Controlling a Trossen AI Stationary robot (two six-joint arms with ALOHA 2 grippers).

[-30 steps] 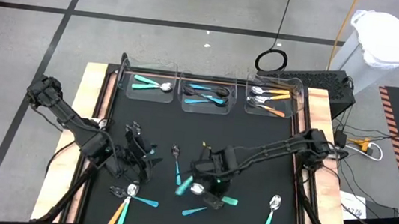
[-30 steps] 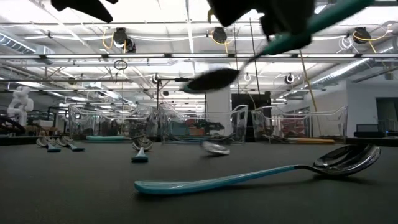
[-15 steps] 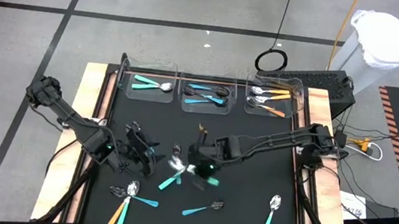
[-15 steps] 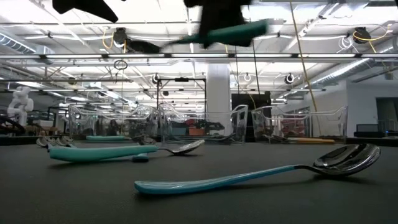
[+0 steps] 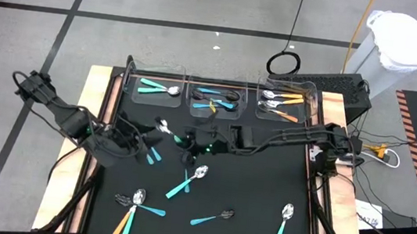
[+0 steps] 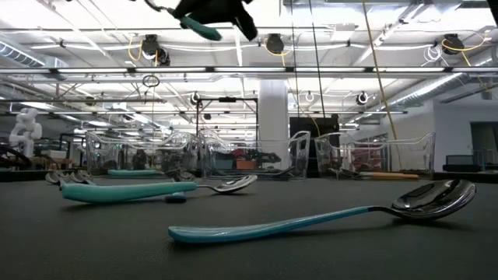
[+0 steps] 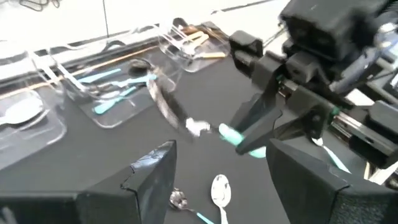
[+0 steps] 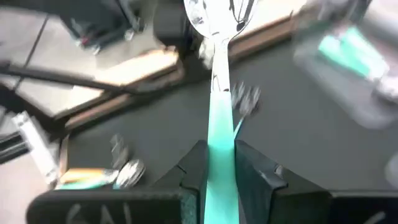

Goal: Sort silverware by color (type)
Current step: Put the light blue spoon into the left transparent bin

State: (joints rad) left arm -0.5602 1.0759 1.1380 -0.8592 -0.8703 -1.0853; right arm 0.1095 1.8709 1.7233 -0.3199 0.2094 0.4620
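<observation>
High view first, from the left: the left gripper (image 5: 141, 142) hangs over the left middle of the black mat (image 5: 264, 178) with its fingers spread and nothing between them; it has backed up and away from the near-left pile since a second ago. Below it near the front edge lie an orange-handled piece (image 5: 125, 219) and a teal spoon (image 5: 145, 205), untouched. Moving right, a teal spoon (image 5: 186, 181) now rests mid-mat, where a second ago the right arm was working. A light blue one (image 5: 211, 217) lies nearer the front, and another teal spoon (image 5: 282, 225) sits near the right edge.

The right gripper (image 5: 187, 141) has swung far and left, and it is clamped on a teal-handled spoon (image 8: 216, 106); the right wrist view shows the handle pinched between the fingers, bowl pointing away. That spoon is up off the mat, heading toward the far row of three clear trays (image 5: 212, 100). My read: one teal piece is on its way to the left tray (image 5: 154, 93), where a teal one already lies, and several loose pieces remain to sort.
</observation>
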